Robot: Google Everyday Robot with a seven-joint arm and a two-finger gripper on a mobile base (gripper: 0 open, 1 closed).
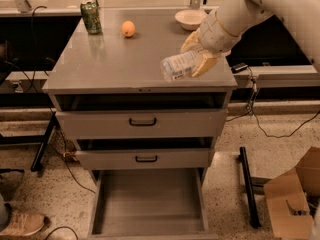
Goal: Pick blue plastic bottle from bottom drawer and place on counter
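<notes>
Grey counter point(115, 64): glossy flat top of a three-drawer cabinet, shown from above and in front in the single camera view.
White arm point(260, 6): enters from the far right and reaches down and left over the counter's right side.
Position of gripper point(199, 55): above the near right part of the counter, just inside its right edge.
State of fingers point(206, 65): two tan fingers are closed around the bottle, one on its far side and one on its near side.
Held blue plastic bottle point(180, 65): clear with a pale label, lying almost level, with its free end pointing left. It is over the counter near the front edge. It is not in contact with the surface.
Open bottom drawer point(148, 204): pulled fully out toward the viewer, showing a plain grey floor with nothing inside.
Upper drawers: the top drawer point(142, 124) and the middle drawer point(145, 159) each have a black handle and each stands slightly out from the cabinet.
Far left of counter: an upright green can point(91, 17), with an orange point(128, 28) just to its right.
Far right of counter: a pale bowl point(190, 19), beside the arm.
Speckled floor point(225, 149): a cardboard box point(292, 199) at the near right and a shoe point(22, 223) at the near left.
</notes>
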